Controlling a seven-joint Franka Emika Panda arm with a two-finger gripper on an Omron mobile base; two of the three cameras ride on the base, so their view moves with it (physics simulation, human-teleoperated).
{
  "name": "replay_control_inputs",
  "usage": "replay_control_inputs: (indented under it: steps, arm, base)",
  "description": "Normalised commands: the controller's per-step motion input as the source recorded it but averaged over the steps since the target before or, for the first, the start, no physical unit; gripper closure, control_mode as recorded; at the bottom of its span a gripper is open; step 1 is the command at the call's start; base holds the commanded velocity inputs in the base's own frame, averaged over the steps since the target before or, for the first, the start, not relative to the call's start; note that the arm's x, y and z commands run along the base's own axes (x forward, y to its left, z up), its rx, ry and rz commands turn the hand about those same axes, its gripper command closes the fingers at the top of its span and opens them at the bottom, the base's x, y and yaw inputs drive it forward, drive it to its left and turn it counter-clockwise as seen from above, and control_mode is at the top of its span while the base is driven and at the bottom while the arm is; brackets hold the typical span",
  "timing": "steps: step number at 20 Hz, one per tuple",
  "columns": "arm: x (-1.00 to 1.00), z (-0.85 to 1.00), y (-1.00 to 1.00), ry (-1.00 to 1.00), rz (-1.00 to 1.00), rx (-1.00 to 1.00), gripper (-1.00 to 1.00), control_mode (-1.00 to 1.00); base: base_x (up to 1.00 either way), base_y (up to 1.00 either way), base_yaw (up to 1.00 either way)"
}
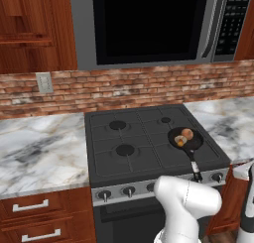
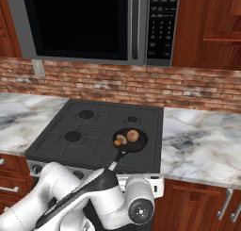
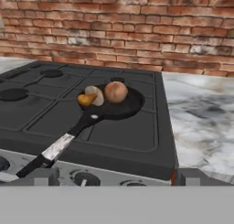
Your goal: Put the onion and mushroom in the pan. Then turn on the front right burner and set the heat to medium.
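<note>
- Pan [image 3: 119,105] sits on the stove [image 3: 128,136] over the front right burner; the burner cap itself is hidden beneath it.
- Onion [image 3: 115,92] and mushroom [image 3: 93,95] both lie inside the pan, touching or nearly so, the mushroom on the side nearer the handle [image 3: 68,138].
- So loading looks done; I judge the step in hand to be the burner knob.
- My gripper [image 3: 109,176]: the two dark tips stand wide apart at the front edge of the stove, nothing between them.
- Knobs [image 3: 87,178] lie on the silvery front panel, just below the pan handle's tip; which one serves the front right burner I cannot tell.
- To do it well: approach low, keep clear of the overhanging handle, grip the knob squarely, turn part way only.
- Textures: pan matte black, handle silvery mid-way; onion smooth, round, orange-brown; mushroom pale and lumpy; grate dark grey.
</note>
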Motion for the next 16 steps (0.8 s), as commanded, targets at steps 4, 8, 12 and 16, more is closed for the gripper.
replay_control_inputs:
  steps: [4, 8, 12, 16]
  arm:
    - [-0.19, -0.13, -0.08, -0.23, 0.0, 0.0, -1.0, -1.0]
    - [-0.08, -0.21, 0.0, -0.18, 0.0, 0.0, -1.0, -1.0]
    - [0.0, -0.35, 0.0, -0.13, 0.0, 0.0, -1.0, -1.0]
    - [0.02, -0.29, 0.0, -0.08, 0.0, 0.0, -1.0, -1.0]
  base:
    - [0.0, 0.0, 0.0]
    - [0.0, 0.0, 0.0]
    - [0.0, 0.0, 0.0]
    - [0.0, 0.0, 0.0]
